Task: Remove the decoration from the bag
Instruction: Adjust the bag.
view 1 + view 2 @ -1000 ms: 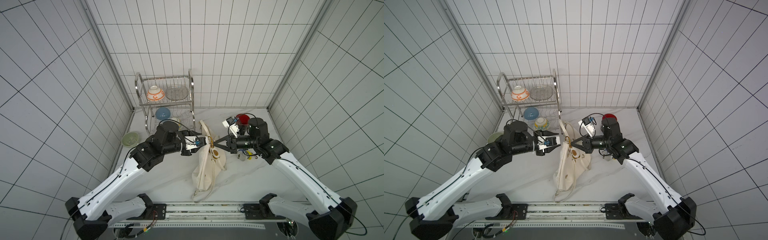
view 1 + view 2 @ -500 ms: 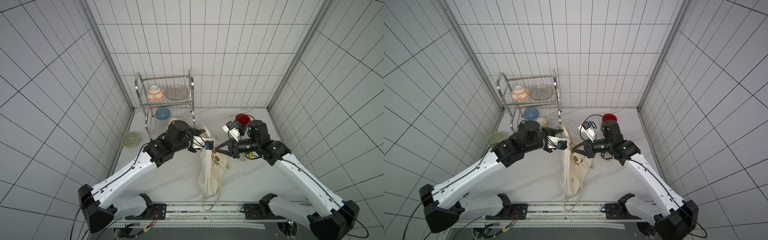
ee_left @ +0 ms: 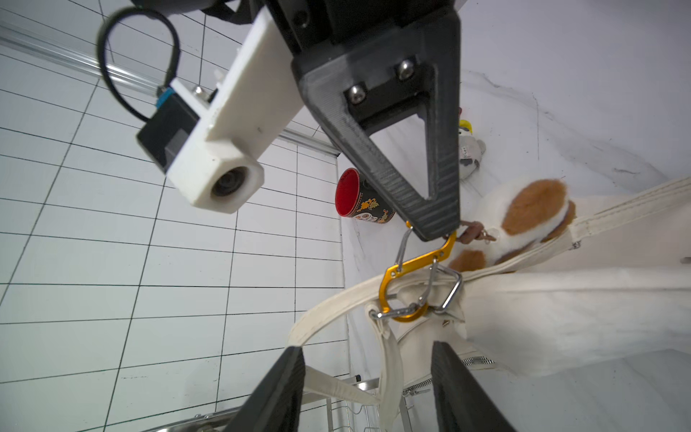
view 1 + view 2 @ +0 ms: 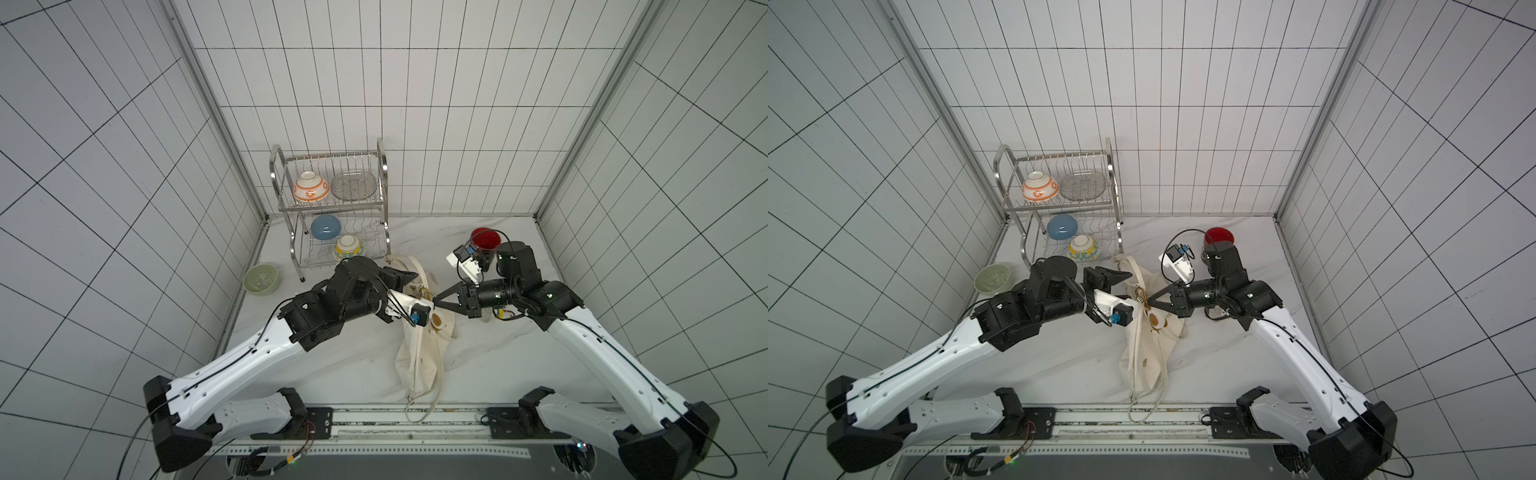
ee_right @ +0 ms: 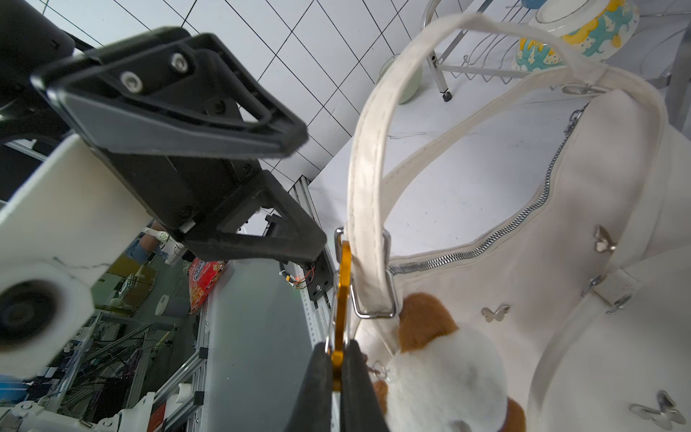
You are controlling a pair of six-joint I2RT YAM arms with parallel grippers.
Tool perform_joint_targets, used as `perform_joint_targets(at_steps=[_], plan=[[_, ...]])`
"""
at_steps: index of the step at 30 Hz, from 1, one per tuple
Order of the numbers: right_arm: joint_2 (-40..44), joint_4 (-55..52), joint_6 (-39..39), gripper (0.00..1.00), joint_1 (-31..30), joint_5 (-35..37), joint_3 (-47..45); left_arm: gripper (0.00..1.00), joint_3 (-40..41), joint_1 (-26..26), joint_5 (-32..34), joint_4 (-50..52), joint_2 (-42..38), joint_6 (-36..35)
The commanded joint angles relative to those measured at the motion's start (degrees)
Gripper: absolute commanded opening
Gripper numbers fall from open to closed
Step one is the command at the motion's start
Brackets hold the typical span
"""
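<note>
The cream-white bag (image 4: 419,353) (image 4: 1144,353) lies on the marble table, its upper end raised between my arms. The decoration, a white and orange-brown plush (image 3: 531,217) (image 5: 445,359), hangs from a gold carabiner (image 3: 411,284) (image 5: 343,284). That carabiner is hooked through the silver strap ring (image 3: 450,293). My right gripper (image 5: 336,353) (image 4: 435,298) (image 4: 1148,300) is shut on the carabiner's end. My left gripper (image 3: 368,359) (image 5: 310,190) is open just beside the ring. A cream strap (image 3: 389,359) runs between its fingers, touched by neither.
A steel dish rack (image 4: 286,199) with several bowls stands at the back. A pale green bowl (image 4: 260,279) sits to its left. Behind my right arm are a red-lined mug (image 4: 485,241) (image 3: 359,198) and a small grey and yellow toy (image 3: 469,149).
My left arm has swung in toward the bag's strap ring, its wrist has rolled over, and its jaws have widened. The right gripper has kept its hold on the carabiner and barely moved.
</note>
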State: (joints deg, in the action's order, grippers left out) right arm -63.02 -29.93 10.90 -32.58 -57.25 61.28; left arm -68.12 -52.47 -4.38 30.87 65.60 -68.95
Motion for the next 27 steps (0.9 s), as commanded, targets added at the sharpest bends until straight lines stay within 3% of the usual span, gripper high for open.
perform_joint_targets(at_steps=[1,13,16,22,24,27], plan=[[1.38,0.42,-0.20,0.00,0.50,-2.47,1.08,0.57,-2.87,-0.58,0.88,2.15,2.45,-4.32],[1.81,-3.87,-2.60,0.00,0.43,-3.05,-0.19,0.57,-4.57,-3.38,9.65,1.05,5.89,-12.28],[1.95,-5.24,-3.74,0.00,0.48,-2.46,-0.53,0.57,-4.46,-3.91,10.93,0.26,4.69,-12.02],[1.75,-5.99,-4.41,0.00,0.43,-3.32,-0.46,0.59,-0.53,-4.05,16.97,-2.87,1.88,-18.46],[1.81,-6.01,-4.47,0.00,0.44,-3.41,-0.41,0.64,-0.41,-3.99,16.51,-2.76,1.95,-18.15],[1.99,-6.00,-4.59,0.00,0.35,-3.99,-0.31,0.64,-0.57,-4.35,15.07,-1.57,3.11,-17.89]])
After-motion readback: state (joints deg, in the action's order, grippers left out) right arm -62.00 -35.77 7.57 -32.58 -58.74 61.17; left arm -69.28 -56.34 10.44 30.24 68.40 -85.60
